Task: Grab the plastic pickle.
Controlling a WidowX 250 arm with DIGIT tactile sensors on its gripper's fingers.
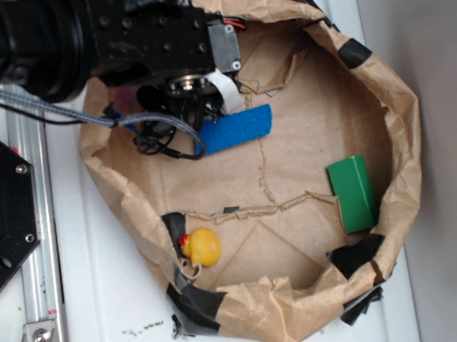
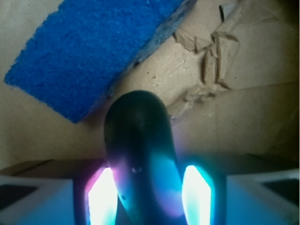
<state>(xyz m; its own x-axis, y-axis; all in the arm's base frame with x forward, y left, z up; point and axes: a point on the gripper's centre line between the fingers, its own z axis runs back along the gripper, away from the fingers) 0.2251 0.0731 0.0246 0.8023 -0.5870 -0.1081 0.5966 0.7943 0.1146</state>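
In the wrist view the plastic pickle (image 2: 138,140), dark green and glossy with a rounded end, runs up the middle from between my fingers. My gripper (image 2: 149,187) is shut on the pickle, its two glowing pads pressed close against either side. The pickle's rounded tip points toward the blue sponge (image 2: 93,51), which lies flat on brown paper just beyond it. In the exterior view my gripper (image 1: 165,122) sits low under the black arm at the bag's upper left, beside the blue sponge (image 1: 237,128). The arm hides the pickle there.
Everything lies inside a crumpled brown paper bag with a raised rim (image 1: 403,125) patched with black tape. A bright green block (image 1: 353,193) leans at the right wall. A yellow rubber duck (image 1: 203,247) sits at the lower left. A metal rail (image 1: 35,234) runs outside on the left.
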